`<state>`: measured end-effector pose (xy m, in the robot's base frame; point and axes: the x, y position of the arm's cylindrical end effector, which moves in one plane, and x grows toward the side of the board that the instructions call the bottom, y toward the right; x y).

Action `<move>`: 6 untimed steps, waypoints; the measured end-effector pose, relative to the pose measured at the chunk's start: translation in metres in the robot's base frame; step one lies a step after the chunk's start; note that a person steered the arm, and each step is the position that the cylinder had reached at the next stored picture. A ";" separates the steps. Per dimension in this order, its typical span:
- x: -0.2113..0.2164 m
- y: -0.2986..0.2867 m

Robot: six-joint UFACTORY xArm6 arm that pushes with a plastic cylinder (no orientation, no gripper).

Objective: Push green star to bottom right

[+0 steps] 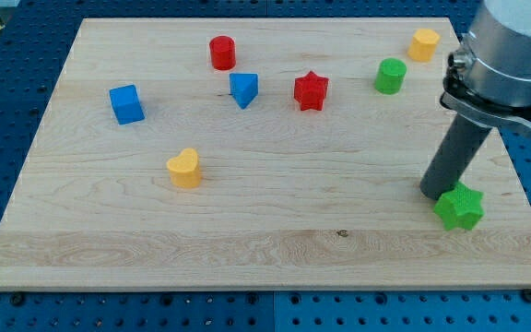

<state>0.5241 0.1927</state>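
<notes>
We found the green star-shaped block (459, 207) near the bottom right corner of the pale wooden worktop (247, 240). Our tip (434, 193) touched the star's upper left edge. The arm carried no fingers, only the dark rod. A green cylinder (390, 76) and a yellow hexagonal block (423, 43) stood close together, toward the view's top.

No readable text, labels, numbers or signs anywhere

Grey cylindrical arm housing (510, 41) — black clamp, dark rod (456, 152).
</notes>
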 end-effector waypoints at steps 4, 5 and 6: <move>0.026 0.032; 0.026 0.030; 0.026 0.029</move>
